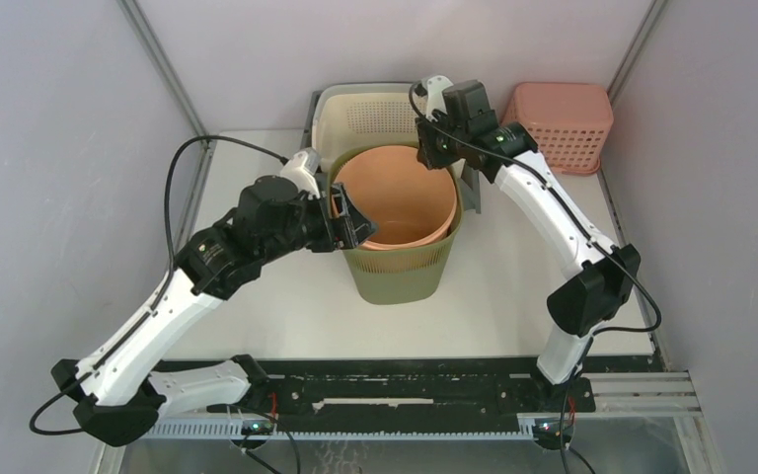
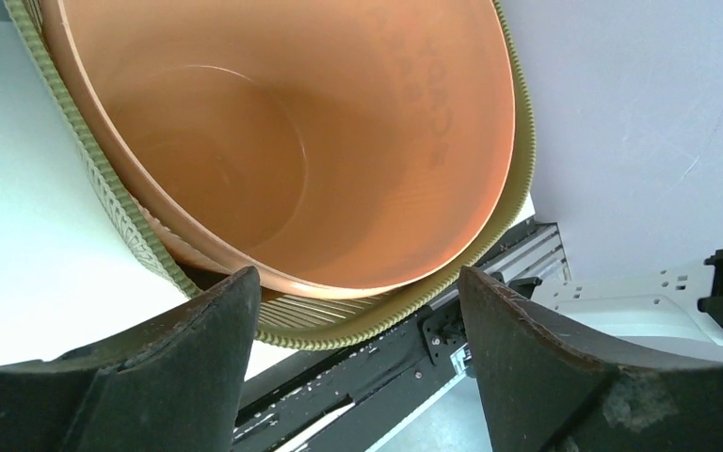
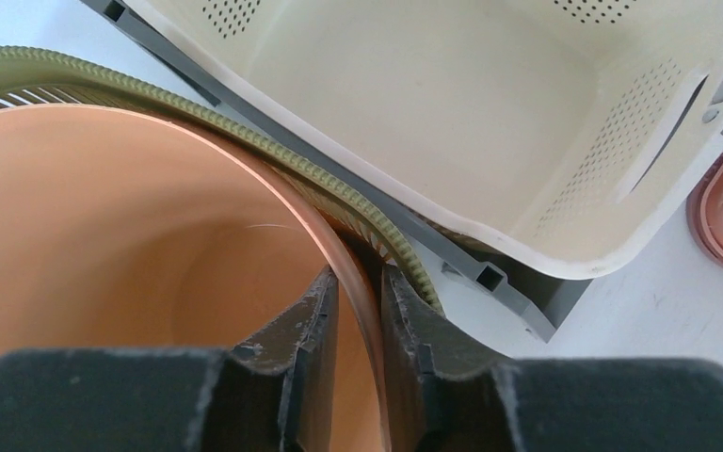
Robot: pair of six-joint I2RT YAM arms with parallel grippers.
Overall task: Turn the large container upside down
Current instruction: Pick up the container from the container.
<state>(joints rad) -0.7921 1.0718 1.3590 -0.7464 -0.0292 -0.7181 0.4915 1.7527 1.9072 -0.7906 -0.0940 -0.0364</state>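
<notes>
The rail point(image 1: 405, 400) carrying the arm bases lies nearest, with bare table point(image 1: 286, 316) beyond it at 6 o'clock.

- The left hand point(image 1: 352, 217) is spread wide at the 9 o'clock rim and grips nothing.
- The orange container point(image 1: 400, 193), judged to be the task's large one, sits upright, nested in the green basket point(image 1: 400, 272) at table centre.
- The right hand point(image 3: 358, 282) is clamped across the orange rim at 1 o'clock.

Hazards:
- A single rim pinch may slip as the load tips.
- The nested fit may drag the green basket upward.
- The cream basket point(image 1: 375, 109) sits just beside the green rim at 12 o'clock, blocking rotation that way.
- The pink basket point(image 1: 563, 123) stands at 2 o'clock.

Open room lies toward 6 o'clock.
</notes>
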